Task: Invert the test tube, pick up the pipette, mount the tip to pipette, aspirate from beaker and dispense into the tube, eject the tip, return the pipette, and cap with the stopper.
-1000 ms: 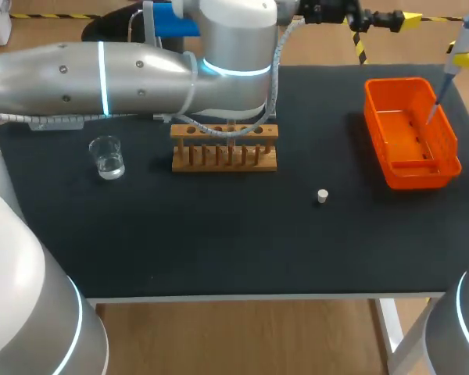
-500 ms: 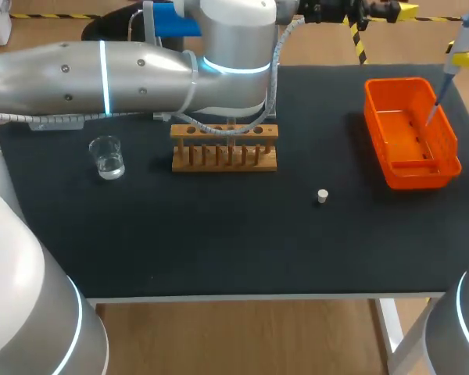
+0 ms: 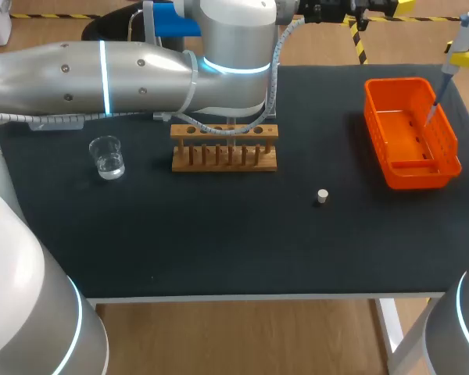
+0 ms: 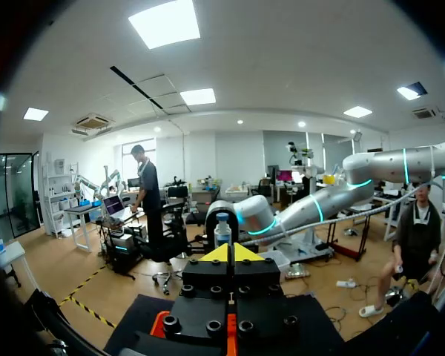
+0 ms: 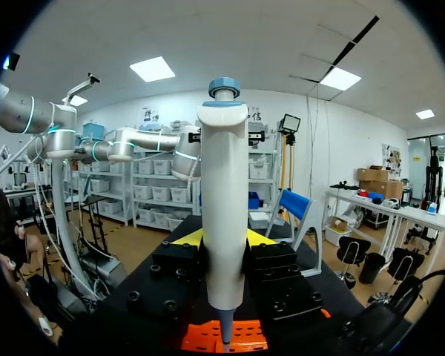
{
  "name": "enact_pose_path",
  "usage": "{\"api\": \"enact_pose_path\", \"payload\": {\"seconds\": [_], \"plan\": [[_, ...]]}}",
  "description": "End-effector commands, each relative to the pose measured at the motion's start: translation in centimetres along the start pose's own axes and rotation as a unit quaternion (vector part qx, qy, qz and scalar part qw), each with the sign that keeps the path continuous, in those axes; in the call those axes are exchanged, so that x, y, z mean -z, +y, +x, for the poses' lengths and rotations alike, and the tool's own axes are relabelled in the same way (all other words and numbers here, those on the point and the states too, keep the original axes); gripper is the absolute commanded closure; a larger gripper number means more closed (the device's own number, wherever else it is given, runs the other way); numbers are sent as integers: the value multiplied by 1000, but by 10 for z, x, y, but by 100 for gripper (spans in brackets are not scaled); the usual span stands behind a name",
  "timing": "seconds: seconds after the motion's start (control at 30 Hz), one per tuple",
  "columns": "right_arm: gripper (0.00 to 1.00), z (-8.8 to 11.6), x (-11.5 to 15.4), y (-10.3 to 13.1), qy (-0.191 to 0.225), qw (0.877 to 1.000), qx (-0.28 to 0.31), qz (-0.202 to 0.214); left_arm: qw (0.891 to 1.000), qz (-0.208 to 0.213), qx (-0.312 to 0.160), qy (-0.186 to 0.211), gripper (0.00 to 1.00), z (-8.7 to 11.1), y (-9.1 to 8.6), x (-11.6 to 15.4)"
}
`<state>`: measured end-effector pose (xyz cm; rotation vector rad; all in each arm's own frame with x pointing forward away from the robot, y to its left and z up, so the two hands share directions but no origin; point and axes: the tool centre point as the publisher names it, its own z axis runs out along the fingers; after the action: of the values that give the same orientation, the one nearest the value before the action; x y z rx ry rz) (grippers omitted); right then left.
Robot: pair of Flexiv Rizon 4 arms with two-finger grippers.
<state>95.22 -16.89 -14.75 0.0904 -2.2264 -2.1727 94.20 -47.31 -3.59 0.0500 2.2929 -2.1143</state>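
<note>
My right gripper (image 3: 466,56) is at the far right, above the orange bin (image 3: 452,148), shut on a white pipette (image 3: 447,78) whose thin tip points down into the bin. In the right wrist view the pipette (image 5: 222,200), topped by a blue button, stands upright between the yellow fingers of that gripper (image 5: 224,239). My left arm reaches across the back of the table. Its gripper (image 3: 402,5) is up at the far edge, with nothing in it. The left wrist view shows this gripper (image 4: 230,253) with its yellow tips pressed together. A glass beaker (image 3: 107,156) holding clear liquid stands on the left. The small white stopper (image 3: 322,196) lies right of centre.
A wooden tube rack (image 3: 224,147) stands at mid-table, partly under my left arm's cable. The black mat (image 3: 219,234) is bare in front of the rack. The orange bin (image 5: 245,335) shows below the pipette in the right wrist view.
My left gripper's fingers have closed from wide open to shut, and it has stayed in place. The right gripper and pipette have hardly moved.
</note>
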Motion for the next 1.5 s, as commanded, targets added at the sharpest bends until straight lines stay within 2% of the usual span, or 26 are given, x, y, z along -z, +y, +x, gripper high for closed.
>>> {"api": "enact_pose_path", "payload": {"seconds": [0.03, 0.33, 0.67, 0.97, 1.5], "plan": [[100, 2, -1, 1, -2, 1000, -1, 2, 1000, 1, -1, 0, 100, -1, 0, -1], [100, 0, -1, 0, -6, 1000, -2, 3, 1000, 18, 5, 0, 100, -3, -1, -32], [100, 0, -2, 0, -8, 1000, -2, 2, 1000, 29, 0, 6, 100, -5, -1, -48], [100, 0, -2, 1, -7, 1000, -3, 2, 999, 33, -5, -5, 100, -6, -1, -65], [100, 0, -2, 1, -7, 1000, -3, 2, 999, 43, 2, 9, 100, -5, 2, -87]]}}
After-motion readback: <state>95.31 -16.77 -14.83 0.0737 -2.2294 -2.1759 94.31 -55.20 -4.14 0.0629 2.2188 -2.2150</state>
